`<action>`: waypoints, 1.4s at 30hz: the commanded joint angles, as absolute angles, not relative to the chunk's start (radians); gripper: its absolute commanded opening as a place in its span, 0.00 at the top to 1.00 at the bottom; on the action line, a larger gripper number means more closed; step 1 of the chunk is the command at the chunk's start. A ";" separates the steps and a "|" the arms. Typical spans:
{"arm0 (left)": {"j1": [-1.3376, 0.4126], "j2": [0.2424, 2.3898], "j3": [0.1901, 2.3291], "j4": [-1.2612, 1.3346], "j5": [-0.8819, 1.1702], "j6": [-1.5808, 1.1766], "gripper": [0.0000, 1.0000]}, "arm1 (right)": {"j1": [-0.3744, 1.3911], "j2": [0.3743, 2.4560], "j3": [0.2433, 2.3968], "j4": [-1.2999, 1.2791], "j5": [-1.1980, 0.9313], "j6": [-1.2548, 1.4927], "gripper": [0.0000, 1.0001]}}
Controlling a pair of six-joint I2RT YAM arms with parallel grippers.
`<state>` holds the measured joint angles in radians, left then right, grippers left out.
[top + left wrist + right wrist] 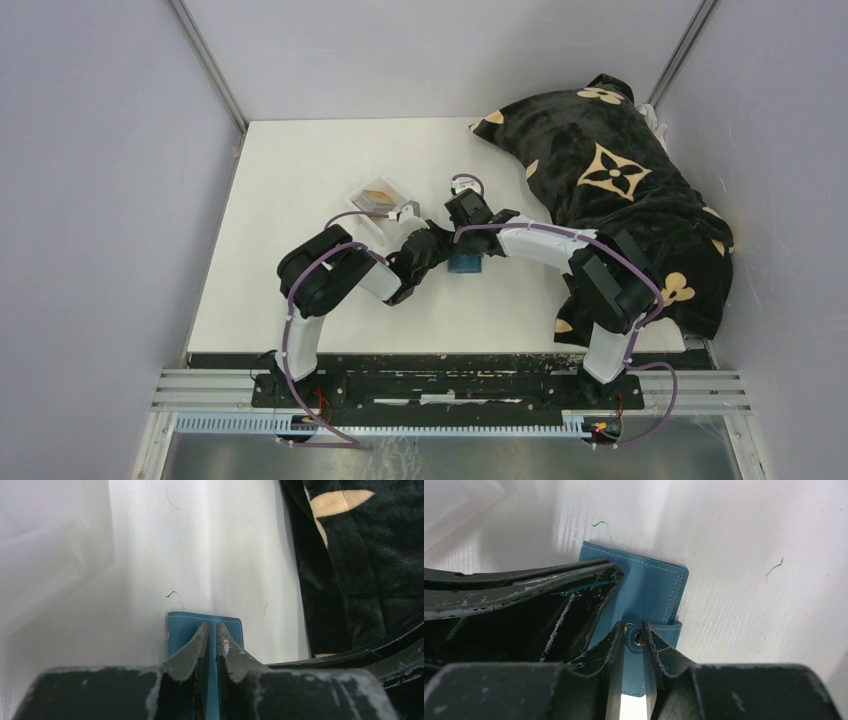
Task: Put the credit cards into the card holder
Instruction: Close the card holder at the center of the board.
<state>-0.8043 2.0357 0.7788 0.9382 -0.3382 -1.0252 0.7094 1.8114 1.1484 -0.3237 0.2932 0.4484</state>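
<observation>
**Opening the card holder: clamp one edge, lift the tab**

The card holder (649,580) lies on the bench (300,180), near and to the right of the clear tray (358,190) holding the credit cards (377,192). The left pincer (210,630) clamps the holder's edge. The right pincer (633,632) stands slightly open astride the snap tab (632,677). Close squarely on the tab and peel slowly so the holder does not slide.

Was boxed in by plain pale grey walls (100,200), joined at slim metal posts (208,62). Held a white table (300,160), heaped along the right with a black blanket (620,210) patterned in tan flowers. Was lit evenly, softly.
</observation>
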 commanded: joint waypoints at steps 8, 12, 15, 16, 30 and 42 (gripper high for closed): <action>-0.810 2.065 0.790 0.957 -0.347 -1.052 0.84 | 0.735 1.752 1.182 -0.308 0.354 0.428 0.74; -0.808 2.066 0.787 0.961 -0.347 -1.056 0.84 | 0.746 1.742 1.181 -0.323 0.380 0.416 0.71; -0.809 2.062 0.780 0.974 -0.347 -1.057 0.84 | 0.753 1.732 1.169 -0.313 0.391 0.408 0.67; -0.809 2.058 0.778 0.976 -0.348 -1.054 0.83 | 0.754 1.729 1.167 -0.313 0.396 0.406 0.66; -0.829 1.973 0.770 1.032 -0.348 -0.919 0.69 | 0.769 1.677 1.113 -0.328 0.465 0.403 0.61; -0.863 1.888 0.744 1.028 -0.396 -0.843 0.62 | 0.785 1.671 1.105 -0.325 0.463 0.410 0.62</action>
<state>-0.8471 1.9530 0.7601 0.9749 -0.3626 -0.9108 0.7666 1.7073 1.1084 -0.3546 0.4549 0.4038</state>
